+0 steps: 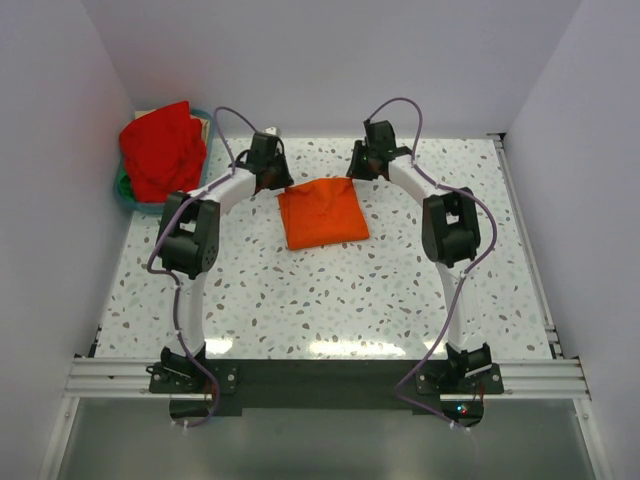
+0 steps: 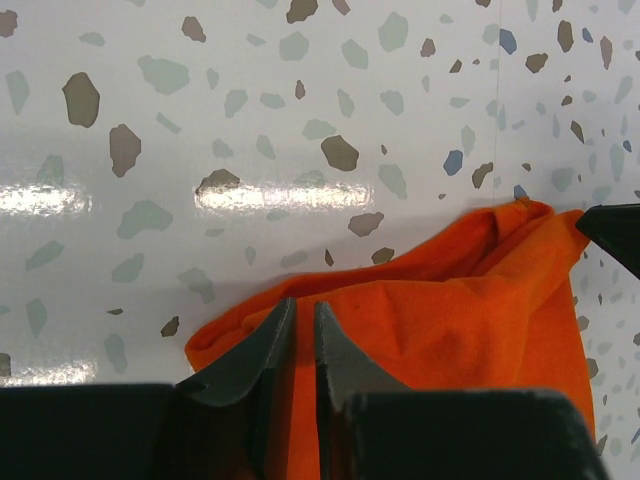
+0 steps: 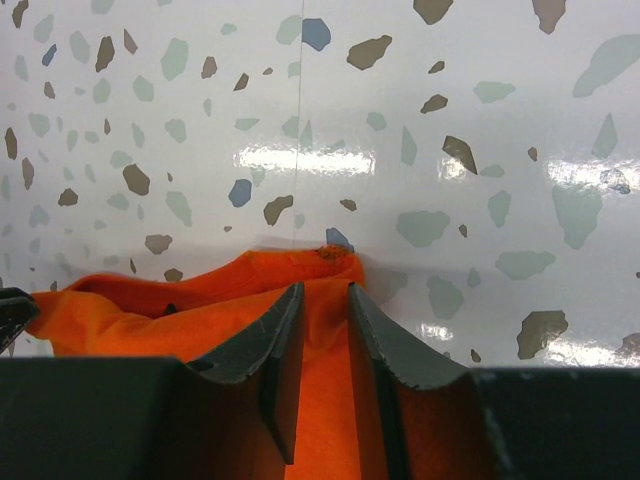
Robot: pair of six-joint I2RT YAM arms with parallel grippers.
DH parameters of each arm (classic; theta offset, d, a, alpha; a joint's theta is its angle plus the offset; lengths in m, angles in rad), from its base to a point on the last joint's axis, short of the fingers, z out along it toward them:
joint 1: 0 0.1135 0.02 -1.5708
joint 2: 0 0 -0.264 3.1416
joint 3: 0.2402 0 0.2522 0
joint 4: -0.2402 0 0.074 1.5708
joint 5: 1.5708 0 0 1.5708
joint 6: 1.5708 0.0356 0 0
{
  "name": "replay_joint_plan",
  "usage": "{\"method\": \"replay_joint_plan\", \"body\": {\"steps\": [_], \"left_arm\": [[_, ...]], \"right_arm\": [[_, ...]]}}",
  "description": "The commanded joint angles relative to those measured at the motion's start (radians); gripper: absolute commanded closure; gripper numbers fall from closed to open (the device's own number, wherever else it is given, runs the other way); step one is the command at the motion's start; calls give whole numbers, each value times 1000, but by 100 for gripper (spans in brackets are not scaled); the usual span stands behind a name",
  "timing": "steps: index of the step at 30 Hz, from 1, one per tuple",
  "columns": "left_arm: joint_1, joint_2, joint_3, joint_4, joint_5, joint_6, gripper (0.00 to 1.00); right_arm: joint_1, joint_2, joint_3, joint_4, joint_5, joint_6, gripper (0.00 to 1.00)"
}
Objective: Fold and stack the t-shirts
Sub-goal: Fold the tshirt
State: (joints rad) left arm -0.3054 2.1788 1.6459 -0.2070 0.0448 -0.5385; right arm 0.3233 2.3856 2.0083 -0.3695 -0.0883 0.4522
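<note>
An orange t-shirt (image 1: 322, 215), folded into a rough square, lies on the speckled table behind the middle. My left gripper (image 1: 270, 180) is at its far left corner, jaws nearly closed with orange cloth (image 2: 470, 300) pinched between them (image 2: 305, 305). My right gripper (image 1: 362, 172) is at the far right corner, jaws part open around a ridge of the same cloth (image 3: 130, 310), tips at the shirt's edge (image 3: 325, 288). Both corners sit slightly raised off the table. A heap of red t-shirts (image 1: 160, 150) lies at the far left.
The red shirts sit in a blue-rimmed basket (image 1: 122, 190) against the left wall. White walls close in the table on the left, back and right. A metal rail (image 1: 320, 375) carries the arm bases at the near edge.
</note>
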Motion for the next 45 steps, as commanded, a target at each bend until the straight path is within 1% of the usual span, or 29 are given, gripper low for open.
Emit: {"method": "replay_joint_plan", "body": {"steps": [1, 2, 4, 8, 11, 13, 23, 26, 31, 36, 39, 41, 42, 44, 45], "left_arm": [[-3, -19, 17, 32, 9, 0, 84], [-3, -20, 15, 31, 3, 0, 86], [-3, -27, 17, 18, -2, 0, 86], [-3, -47, 6, -6, -43, 2, 68], [-3, -54, 3, -28, -42, 2, 64], [-6, -56, -6, -28, -42, -5, 62], [-21, -50, -6, -31, -42, -23, 60], [-21, -53, -8, -48, -85, -23, 58], [-21, -73, -26, -52, -97, -25, 55], [-21, -79, -29, -48, -97, -35, 55], [-21, -71, -31, -23, -74, -41, 56], [-21, -63, -20, -16, -62, -49, 59], [-21, -59, -20, -8, -57, -51, 61], [-21, -57, -18, 3, -51, -54, 71], [-21, -60, -20, 4, -51, -58, 76]], "right_arm": [[2, 4, 38, 0, 4, 3, 74], [3, 3, 37, -3, 4, 3, 75], [2, 1, 40, -2, 4, 3, 77], [2, 6, 49, -12, 5, 0, 77], [3, 6, 44, -11, 5, 0, 76], [2, 7, 41, -9, 5, 0, 77], [2, 15, 35, -8, 2, 2, 78], [2, 18, 41, -11, 2, 0, 78], [2, 21, 41, -11, 2, -1, 78], [2, 21, 38, -9, 1, -3, 80], [2, 26, 43, -8, 1, 0, 81], [0, 26, 46, -9, -2, 3, 83], [0, 24, 43, -9, -2, 3, 85], [0, 21, 43, -8, -5, 8, 87], [-1, 18, 40, -8, -7, 9, 90]]}}
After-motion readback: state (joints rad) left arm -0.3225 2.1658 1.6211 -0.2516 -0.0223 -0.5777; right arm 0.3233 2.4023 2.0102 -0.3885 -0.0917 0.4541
